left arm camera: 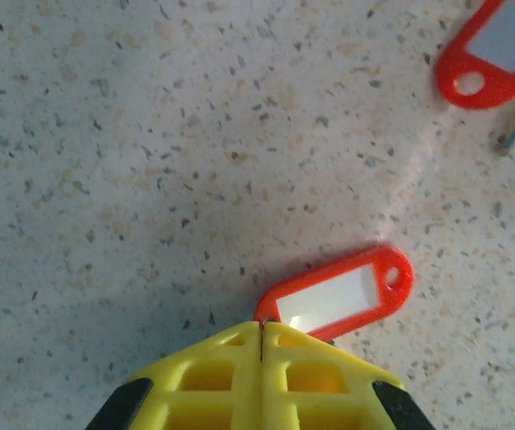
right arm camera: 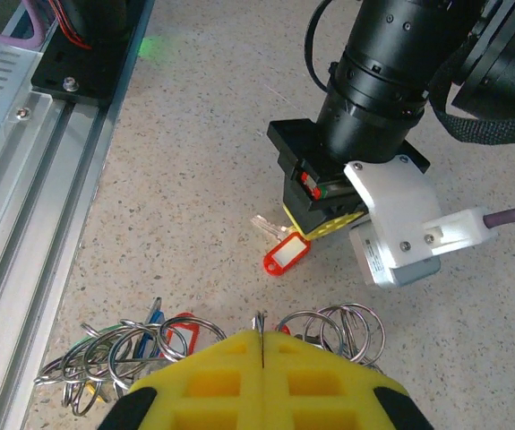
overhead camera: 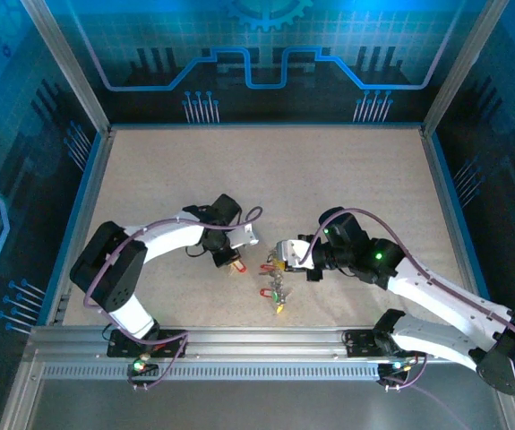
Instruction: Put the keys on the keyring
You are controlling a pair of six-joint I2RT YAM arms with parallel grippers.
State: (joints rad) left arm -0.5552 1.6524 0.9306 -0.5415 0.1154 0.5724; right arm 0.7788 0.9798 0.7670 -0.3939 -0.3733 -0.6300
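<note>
left end effector (left arm camera: 261, 325): narrow, yellow fingers pressed together with the seam shut, low over the worktop (left arm camera: 150, 134).
right end effector (right arm camera: 261, 336): narrow too, fingers together. A thin bit of wire sits right at the seam; can't tell if I'm pinching it.
red tag (left arm camera: 338, 294): flat on the worktop, near end touching or tucked under my left tips. Long axis runs 8 to 2 o'clock in the left wrist view, hole end at the far 2 o'clock end.
grip on tag: can't tell whether it's pinned, nipped or just touched, since my tips hide the near end.
key blade (right arm camera: 266, 224): pale, pokes out beside the tag toward 10 o'clock in the right wrist view, half hidden by my left end effector.
heap of keys (overhead camera: 275, 291): in the top view at 6 o'clock of my right end effector and 4 o'clock of my left, so the right is nearer. Red, green and yellow heads tangled with rings.
wire rings (right arm camera: 338, 327): just past my right tips from 11 to 1 o'clock, lower parts cut off by my fingers.
keyring: can't make out which ring is the one meant.
second red tag (left arm camera: 494, 54): 1 o'clock, well apart from my left tips, cut by the frame edge.
next move, my guess: the tag is at my left tips and the rings at my right, which sits at 3 o'clock of my left in the top view. The tag hole has to go that way.
</note>
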